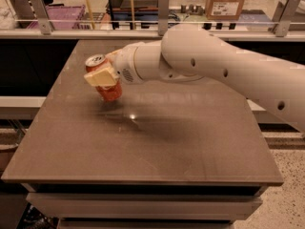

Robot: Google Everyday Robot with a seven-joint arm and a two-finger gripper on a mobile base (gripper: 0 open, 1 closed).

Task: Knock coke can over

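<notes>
The coke can (111, 91), red-orange with a silver top, is on the left part of the brown table (190, 147). It is tilted, its top leaning left and its base near the table surface. My gripper (101, 73) is at the can's upper half. One cream finger pad (101, 78) lies across the can's front and the other side is behind the can. The white arm reaches in from the right and crosses the table's back half.
A rail with metal posts (163, 8) runs behind the table's far edge. Beyond it are a cardboard box (225, 4) and a purple bin (62, 17). The table's left edge is close to the can.
</notes>
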